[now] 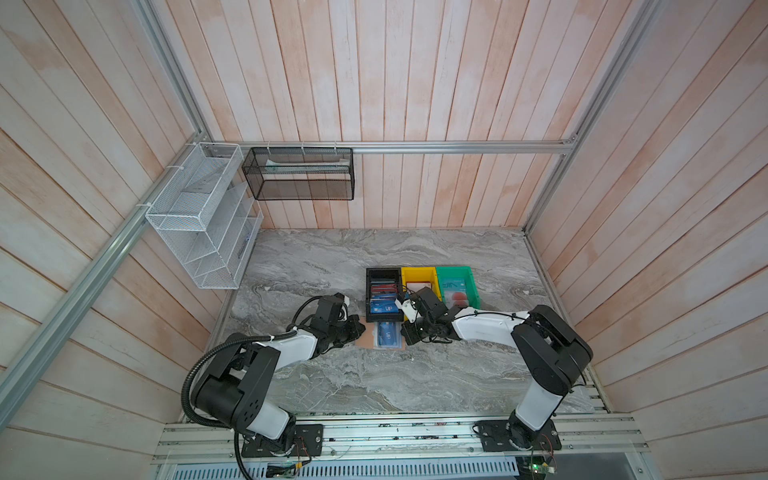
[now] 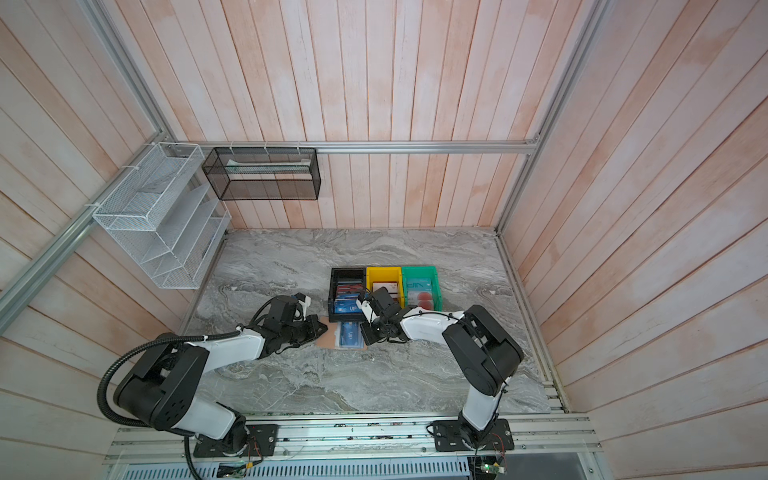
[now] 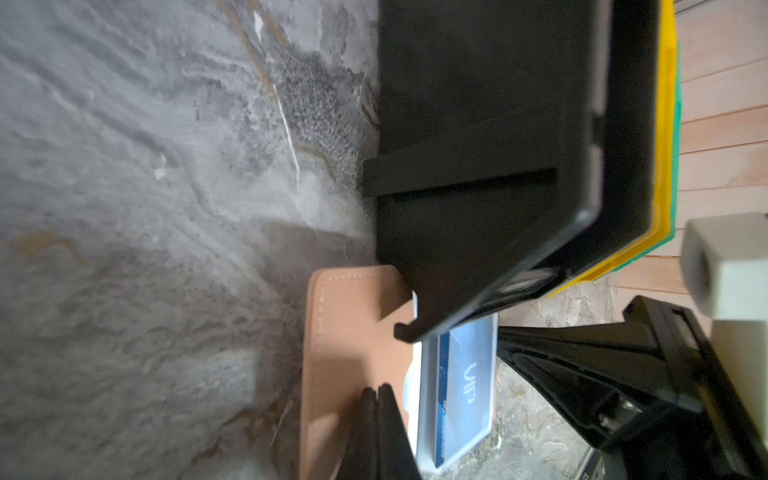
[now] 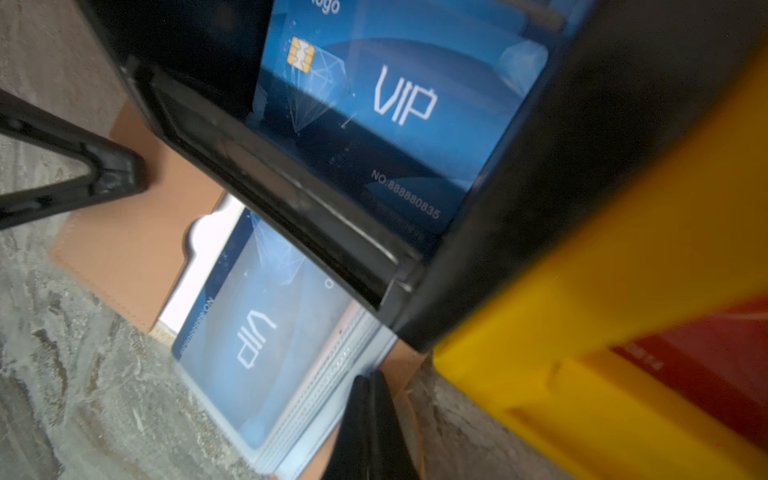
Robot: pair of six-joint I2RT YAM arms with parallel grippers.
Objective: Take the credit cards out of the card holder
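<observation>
The card holder (image 1: 368,340) lies open on the tabletop (image 1: 415,382), tight against the front of the black bin (image 1: 368,291). In both wrist views the bin's lip hides the holder's far end. From above, the two arms crowd it, so little shows but a tan flap and a blue card (image 1: 388,334) under clear plastic.

The left claw (image 1: 360,330) is pressed together, its tip over the tan flap. The right claw (image 1: 408,332), also pressed together, sits at the opposite edge. I can't tell whether it touches anything.

Only the right wrist view shows the stack of sleeves (image 4: 332,374) under that card, and a second blue card (image 4: 395,104) standing in the black bin. The yellow bin (image 1: 417,272) and green bin (image 1: 455,270) stand alongside, their contents too blurred to make out.
</observation>
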